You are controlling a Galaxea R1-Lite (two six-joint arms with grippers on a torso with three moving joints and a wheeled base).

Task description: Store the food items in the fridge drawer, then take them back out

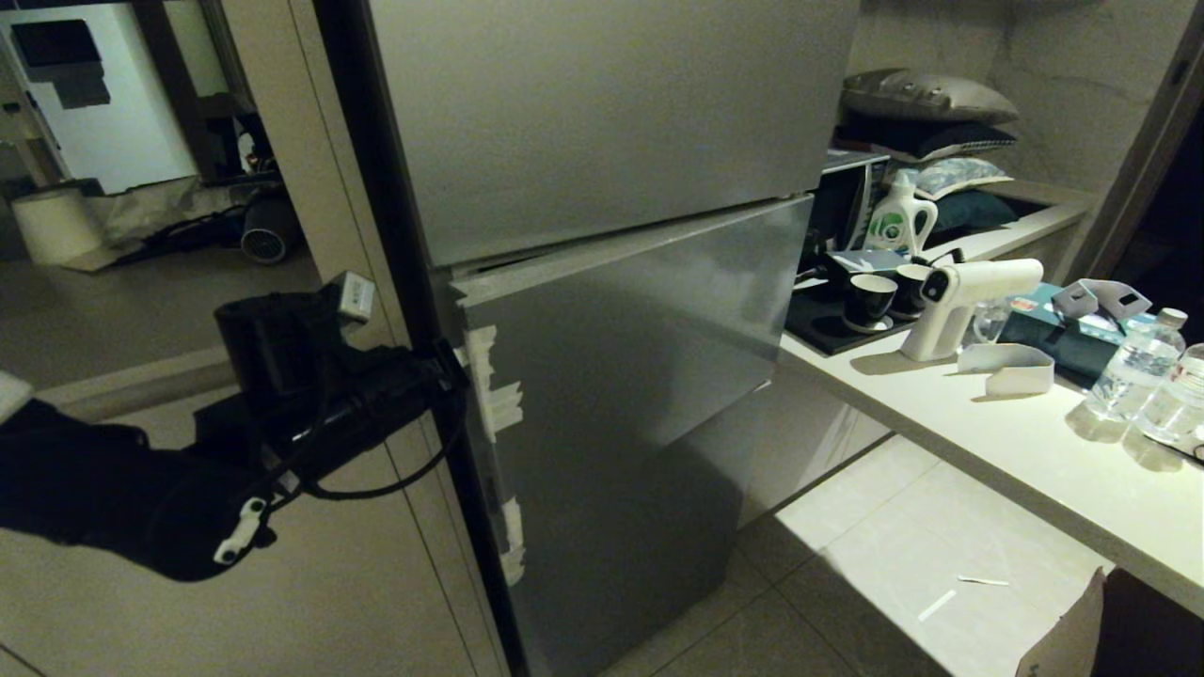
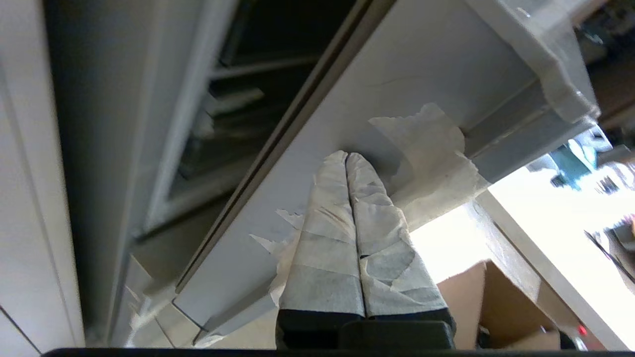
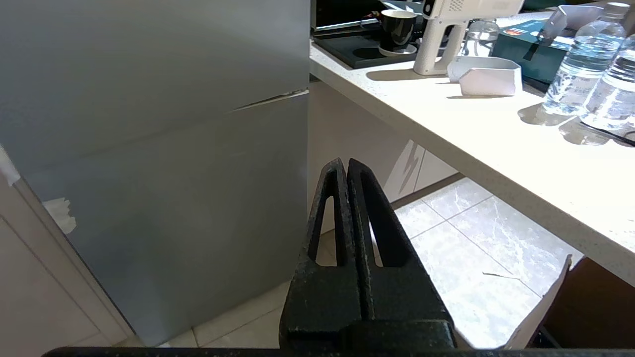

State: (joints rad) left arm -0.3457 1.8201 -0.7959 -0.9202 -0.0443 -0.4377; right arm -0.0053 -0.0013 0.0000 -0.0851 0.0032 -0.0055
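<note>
Neither the food items nor the fridge drawer can be seen in any view; what lies behind the grey doors is shown only as a dark gap with pale shelf edges in the left wrist view, too dim to be told apart. The lower fridge door (image 1: 621, 414) is seen slightly ajar at its left edge, where scraps of whitish tape (image 1: 494, 390) are stuck — more tape is seen lower on the same edge. The upper door (image 1: 602, 103) sits flush above it.

The left claw (image 2: 346, 161) is pressed with its tips against the inner edge of the lower door, beside a torn tape patch; its tape-wrapped fingers (image 2: 327, 233) are shut together and nothing is held. In the head view that arm reaches in from the left to the door's edge.

The right claw (image 3: 343, 166) is closed and empty, hanging above the tiled floor (image 3: 476, 233) near the fridge's right side.

To the right a pale table (image 1: 1016, 442) carries a white spray gun (image 1: 959, 291), dark cups (image 1: 870, 301), water bottles (image 1: 1138, 362) and a detergent bottle (image 1: 900, 221).
</note>
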